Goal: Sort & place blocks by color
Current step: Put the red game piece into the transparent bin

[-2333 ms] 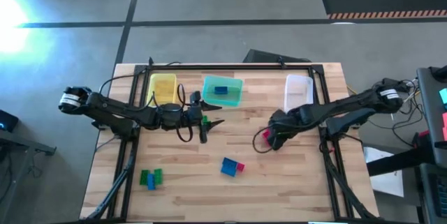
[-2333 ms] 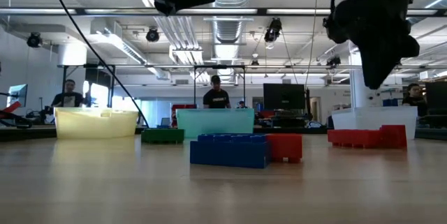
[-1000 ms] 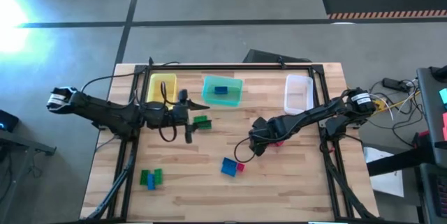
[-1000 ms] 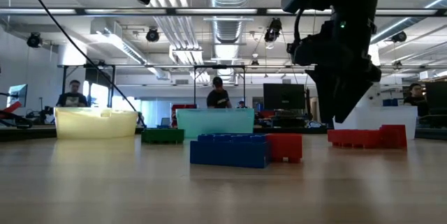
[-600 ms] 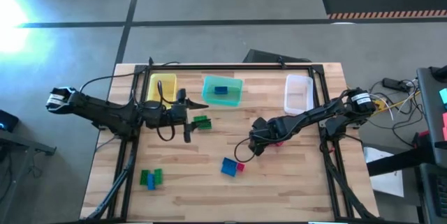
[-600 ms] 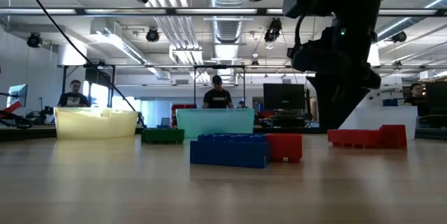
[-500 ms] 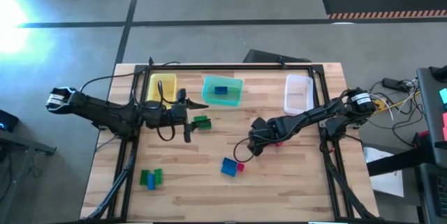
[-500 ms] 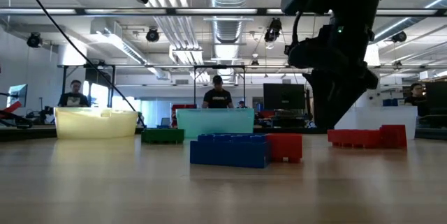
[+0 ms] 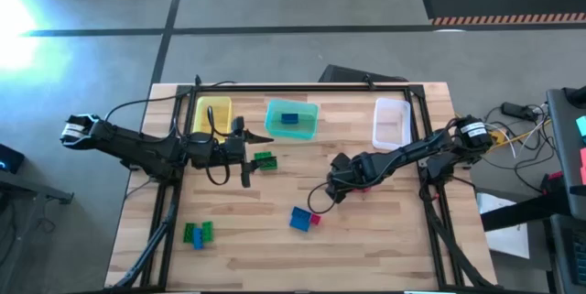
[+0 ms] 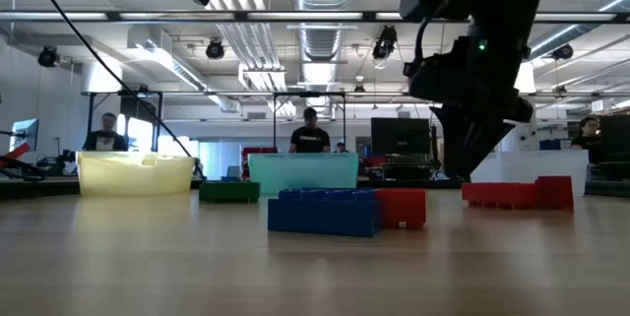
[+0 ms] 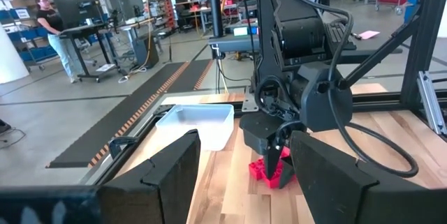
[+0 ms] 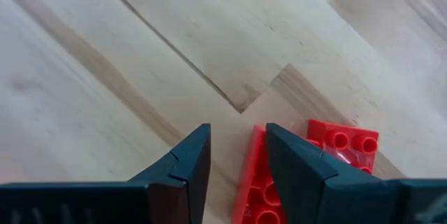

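My right gripper points steeply down over two red blocks that lie flat on the table right of centre. Its fingers stand a narrow gap apart with bare wood and a red block's edge showing between them. My left gripper waits open and level, high above a green block. A blue block with a small red block against it lies nearer the front. A green and blue cluster lies at the near left. My right gripper comes from above, slanting, with one finger over the nearer red block's edge. I cannot tell whether that finger touches the block. The block lies flat on the table.
Three bins stand along the far edge: yellow, teal with a blue block inside, and clear. A black frame rims the table. People stand in the room beyond the far edge.
My right gripper has tipped a little where it stands over the red blocks, its fingertips swinging slightly toward the table's left. The blocks have kept still.
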Action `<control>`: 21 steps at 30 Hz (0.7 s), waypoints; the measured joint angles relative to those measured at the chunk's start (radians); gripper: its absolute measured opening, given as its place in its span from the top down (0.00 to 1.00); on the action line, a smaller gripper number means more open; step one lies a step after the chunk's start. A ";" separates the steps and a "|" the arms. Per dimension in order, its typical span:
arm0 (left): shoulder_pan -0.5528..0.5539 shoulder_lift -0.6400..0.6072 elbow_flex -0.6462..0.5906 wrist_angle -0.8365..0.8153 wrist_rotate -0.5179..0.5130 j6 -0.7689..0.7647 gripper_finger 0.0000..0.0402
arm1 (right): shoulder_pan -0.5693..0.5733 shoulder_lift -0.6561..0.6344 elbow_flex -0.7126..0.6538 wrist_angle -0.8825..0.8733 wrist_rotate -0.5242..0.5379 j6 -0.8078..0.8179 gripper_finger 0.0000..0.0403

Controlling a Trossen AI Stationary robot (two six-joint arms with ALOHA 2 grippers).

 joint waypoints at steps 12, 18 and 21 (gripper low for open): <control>0.000 0.000 0.000 -0.001 0.000 0.000 0.48 | 0.005 -0.003 -0.034 0.115 -0.067 0.003 0.72; 0.000 0.000 0.000 -0.001 0.000 0.000 0.48 | 0.005 -0.011 0.000 0.112 -0.088 -0.049 0.73; 0.000 0.000 0.000 -0.002 0.000 0.000 0.48 | 0.004 -0.017 0.023 0.085 -0.096 -0.113 0.71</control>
